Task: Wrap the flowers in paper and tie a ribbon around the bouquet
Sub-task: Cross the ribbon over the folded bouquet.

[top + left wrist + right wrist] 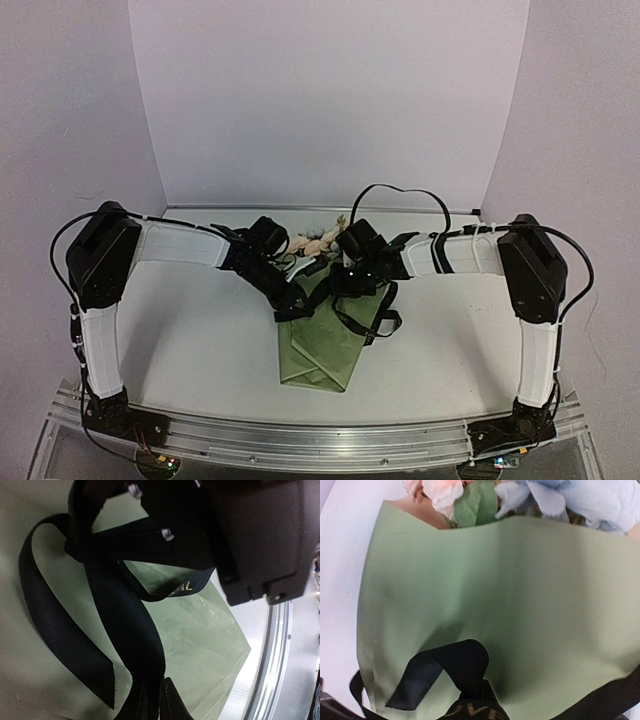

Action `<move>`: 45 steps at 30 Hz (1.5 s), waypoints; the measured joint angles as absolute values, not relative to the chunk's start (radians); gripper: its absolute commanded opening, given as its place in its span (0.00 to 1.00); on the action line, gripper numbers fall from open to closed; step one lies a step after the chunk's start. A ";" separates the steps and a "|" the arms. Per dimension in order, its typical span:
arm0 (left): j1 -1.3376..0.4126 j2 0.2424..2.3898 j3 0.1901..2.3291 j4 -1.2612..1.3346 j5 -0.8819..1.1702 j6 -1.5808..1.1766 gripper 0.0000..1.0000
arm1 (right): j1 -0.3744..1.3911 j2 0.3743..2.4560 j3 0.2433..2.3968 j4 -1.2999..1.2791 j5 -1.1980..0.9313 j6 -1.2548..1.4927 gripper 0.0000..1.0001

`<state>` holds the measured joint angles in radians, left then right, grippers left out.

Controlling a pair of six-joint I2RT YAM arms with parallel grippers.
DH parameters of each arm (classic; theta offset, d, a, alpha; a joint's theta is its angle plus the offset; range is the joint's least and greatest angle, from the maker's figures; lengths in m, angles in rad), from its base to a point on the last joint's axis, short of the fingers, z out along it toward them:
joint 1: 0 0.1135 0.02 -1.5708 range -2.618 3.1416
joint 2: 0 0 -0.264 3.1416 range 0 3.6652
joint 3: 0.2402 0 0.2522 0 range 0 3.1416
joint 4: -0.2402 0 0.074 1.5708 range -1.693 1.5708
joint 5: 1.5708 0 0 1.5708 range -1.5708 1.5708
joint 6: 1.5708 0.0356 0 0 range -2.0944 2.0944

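1. Two claws meet over the bouquet [318,350], which lies mid-worktop [200,340] with its cone tip toward the near edge and blooms toward the far edge. It lies flat, probably so both arms can work the tie from above.
2. Paper [520,605] is wrapped round the flowers [560,495], and blooms poke out the wide end. Wrapping looks done; tying looks underway.
3. Ribbon [125,625] loops slackly on the paper with one cut end lying free. No tight knot shows yet.
4. Right claw [347,283] is clamped on the ribbon, a lettered stretch coming out of it. It is likely anchoring that part so the loop can't slip.
5. Left claw [293,298] is narrow, with ribbon running up to its tips. Pinched or loose, can't tell.
6. Risk: the slack loop could slide off the cone.
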<state>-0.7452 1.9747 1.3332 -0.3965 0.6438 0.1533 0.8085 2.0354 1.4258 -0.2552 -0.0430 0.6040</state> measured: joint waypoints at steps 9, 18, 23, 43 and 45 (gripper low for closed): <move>-0.728 1.980 1.335 -0.347 0.621 0.092 0.44 | 0.810 2.035 1.414 -0.189 -0.047 0.603 0.00; -0.704 1.965 1.335 -0.303 0.598 0.054 0.36 | 0.810 2.038 1.411 -0.176 -0.063 0.601 0.00; -0.688 1.947 1.335 -0.276 0.588 0.050 0.31 | 0.810 2.047 1.411 -0.172 -0.072 0.599 0.00; -0.628 2.079 1.480 -0.259 0.549 0.134 0.38 | 0.810 2.064 1.412 -0.157 -0.090 0.594 0.00; -0.634 2.099 1.500 -0.276 0.548 0.147 0.38 | 0.810 2.064 1.412 -0.156 -0.091 0.592 0.00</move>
<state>-0.6344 2.0987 1.5003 -0.2762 0.5482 0.1471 0.8104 2.0644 1.4117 -0.1563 -0.0914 0.5924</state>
